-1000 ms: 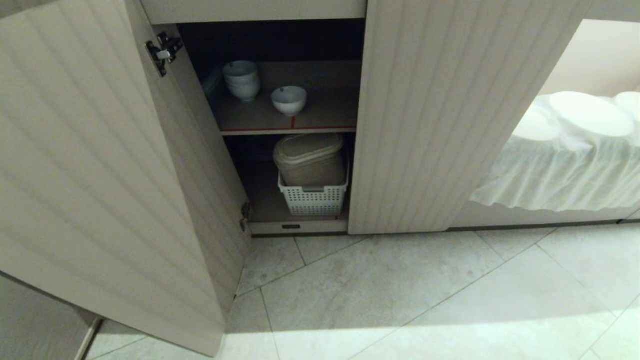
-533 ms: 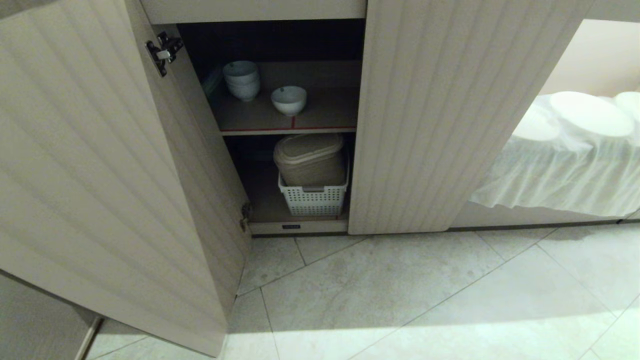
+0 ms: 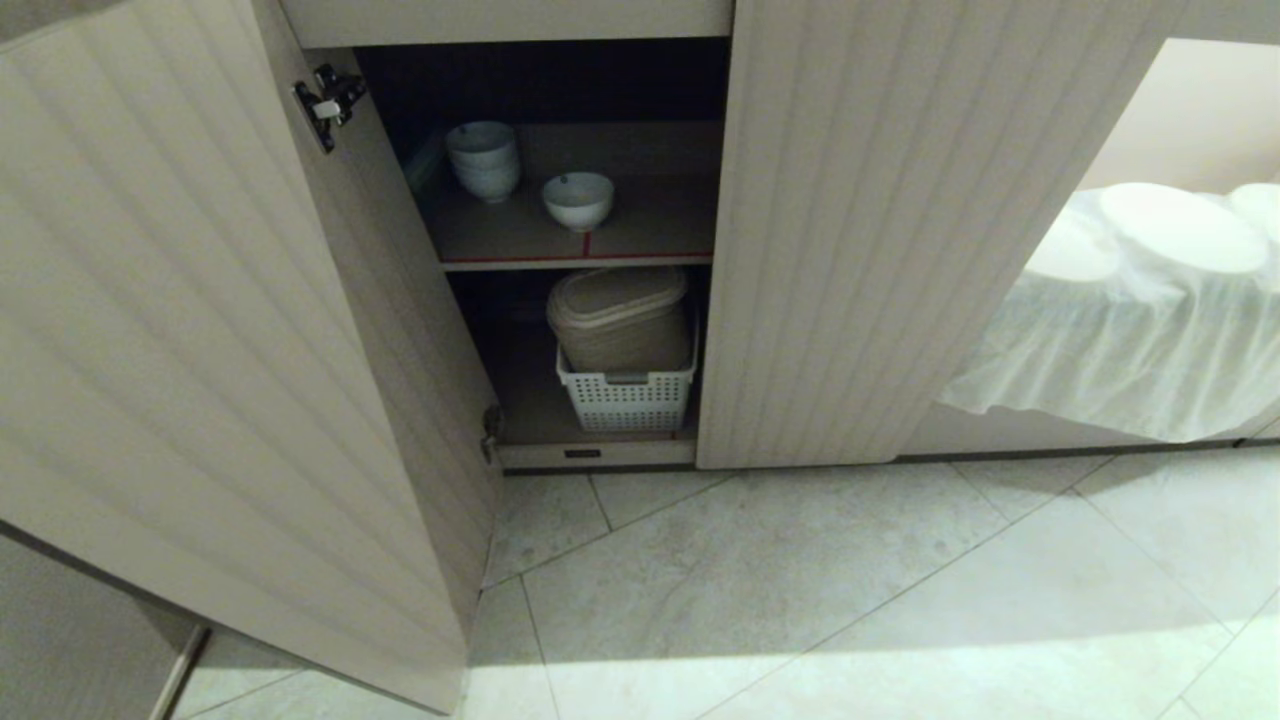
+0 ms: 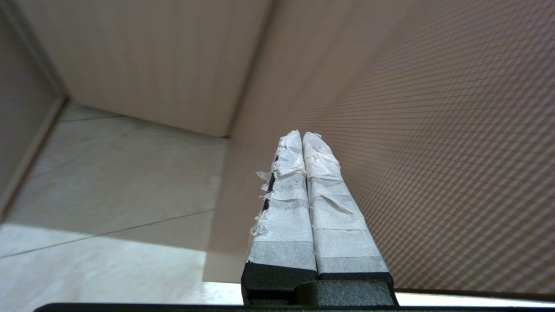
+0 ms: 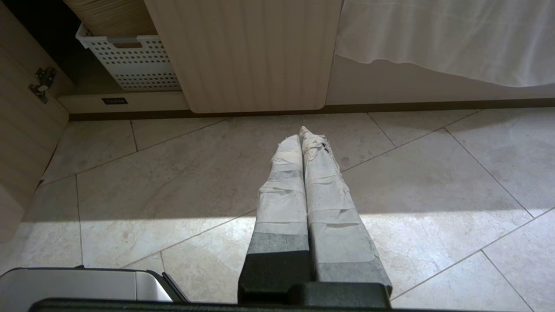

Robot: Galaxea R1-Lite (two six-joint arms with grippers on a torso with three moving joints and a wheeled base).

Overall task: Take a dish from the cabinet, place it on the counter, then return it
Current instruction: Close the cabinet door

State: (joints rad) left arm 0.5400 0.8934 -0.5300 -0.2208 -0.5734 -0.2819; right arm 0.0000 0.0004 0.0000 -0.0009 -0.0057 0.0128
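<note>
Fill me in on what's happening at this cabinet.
The left claw, shut and empty, is behind the open left door of the cabinet. The single white bowl sits on the upper shelf beside a stack of bowls. The right claw, shut, hangs over the floor.

Inside the cabinet (image 3: 850, 230), the upper shelf (image 3: 650, 235) is carrying the dish (image 3: 578, 199) beside a stack of bowls (image 3: 483, 158). The lower shelf (image 3: 525, 400) is bearing a white perforated basket (image 3: 627, 398). Pale floor tiles (image 3: 800, 590) are lying below.
</note>
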